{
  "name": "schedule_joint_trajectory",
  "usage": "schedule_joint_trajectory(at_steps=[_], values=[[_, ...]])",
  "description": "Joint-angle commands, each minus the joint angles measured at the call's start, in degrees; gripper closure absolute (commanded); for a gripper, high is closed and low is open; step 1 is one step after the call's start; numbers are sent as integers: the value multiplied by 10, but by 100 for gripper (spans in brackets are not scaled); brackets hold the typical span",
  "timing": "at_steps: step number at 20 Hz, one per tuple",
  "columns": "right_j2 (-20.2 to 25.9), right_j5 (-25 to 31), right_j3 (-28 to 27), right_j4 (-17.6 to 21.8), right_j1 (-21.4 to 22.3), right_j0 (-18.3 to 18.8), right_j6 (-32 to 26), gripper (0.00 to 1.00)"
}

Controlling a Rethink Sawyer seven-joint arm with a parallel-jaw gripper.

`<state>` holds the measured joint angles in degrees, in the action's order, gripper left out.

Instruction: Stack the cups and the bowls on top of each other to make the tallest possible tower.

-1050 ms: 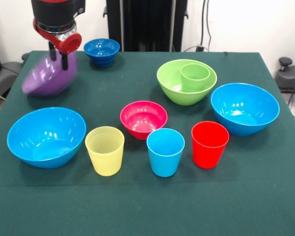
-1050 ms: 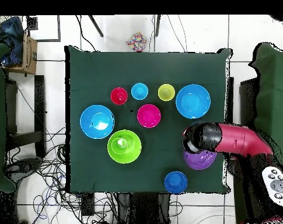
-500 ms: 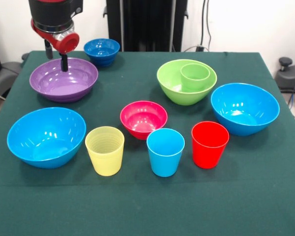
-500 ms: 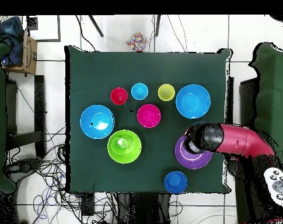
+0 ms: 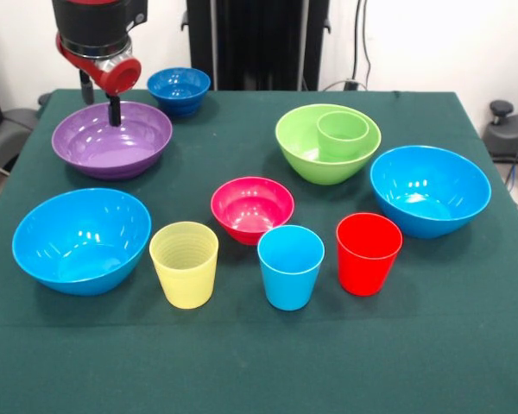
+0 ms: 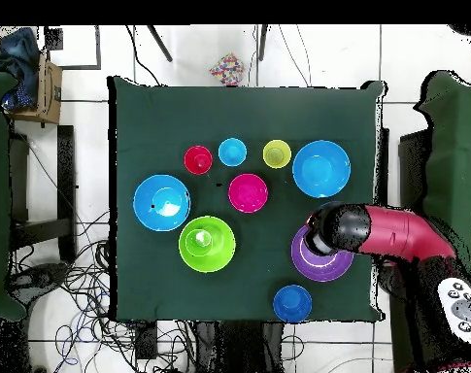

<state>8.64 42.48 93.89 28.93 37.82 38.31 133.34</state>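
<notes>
- Lime-green bowl sits upright on the green tablecloth, green cup standing inside it; nothing else is stacked.
- Purple bowl sits upright near the table's edge, beside the small dark blue bowl.
- Pink-red bowl is mid-table; two light blue bowls flank the front row.
- Yellow cup, blue cup and red cup stand in a row, apart.
- Gripper hangs over the purple bowl's near side, empty; both fingers hang above the bowl, clear of the rim, spread apart.
</notes>
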Motion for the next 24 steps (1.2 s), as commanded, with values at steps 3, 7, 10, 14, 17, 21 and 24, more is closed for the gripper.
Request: schedule_joint_trajectory(at_steps=[3, 7, 10, 14, 17, 21, 24], values=[[30, -13, -28, 26, -33, -20, -54, 0], [32, -11, -29, 27, -30, -20, -58, 0], [32, -5, -30, 26, -28, -22, -59, 0], [31, -5, -30, 27, -28, -21, -60, 0], [30, -1, -34, 29, -26, -24, -60, 0], [23, 9, -34, 31, -6, -31, -60, 0], [27, 11, -37, 33, 6, -20, -82, 0]])
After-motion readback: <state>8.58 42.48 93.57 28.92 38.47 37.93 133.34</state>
